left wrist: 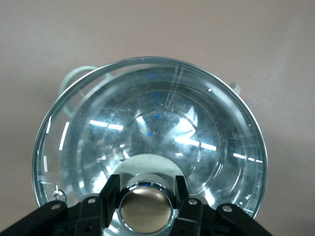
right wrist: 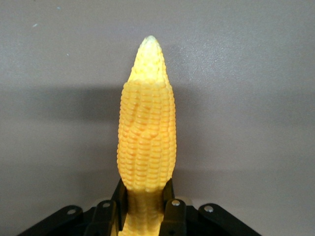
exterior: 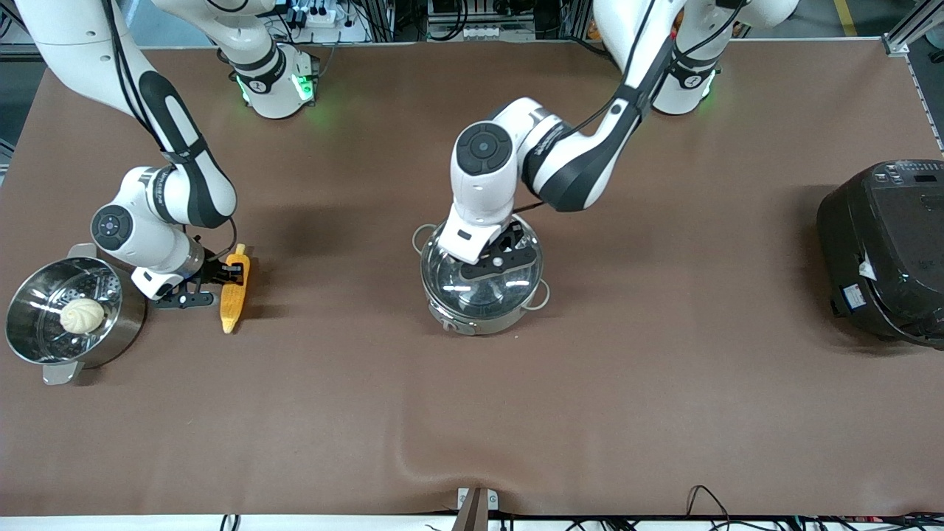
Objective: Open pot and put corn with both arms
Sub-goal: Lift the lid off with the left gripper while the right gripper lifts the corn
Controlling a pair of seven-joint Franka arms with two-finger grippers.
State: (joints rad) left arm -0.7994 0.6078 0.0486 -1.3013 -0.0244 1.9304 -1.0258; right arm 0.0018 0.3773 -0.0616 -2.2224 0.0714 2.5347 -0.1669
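Centrally on the brown surface [exterior: 472, 413] stands the pot [exterior: 483, 284], its glass lid [left wrist: 147, 142] just off and its pale loop handles sticking out at roughly ten and four o'clock in the front view. The left claw [exterior: 500, 259] is down on the lid, one finger on each side of the copper-coloured knob [left wrist: 145, 209]; in the left wrist view the fingers [left wrist: 109, 196] press against the knob's sides, so the claw is clenched on it, and the lid hangs just above the rim. Toward the right arm's end of the surface lies the corn [exterior: 234, 291], its length running from twelve to six o'clock in the front view, tapered tip pointing nearer the front camera. The right claw [exterior: 230, 271] is clamped on the cob close to its stub end; the right wrist view shows the two fingers [right wrist: 172, 214] tight against the corn's narrow base, with the kernelled body [right wrist: 146, 128] stretching away over the bare surface. Whether the cob rests on the surface or is just lifted cannot be told. Just beside this claw, farther toward the right arm's end, a steel steamer pot [exterior: 37, 332] holds a white bun [exterior: 82, 315] on its perforated insert. At the left arm's end, about three o'clock from the pot and well apart from it, sits a black rice cooker [exterior: 889, 251].
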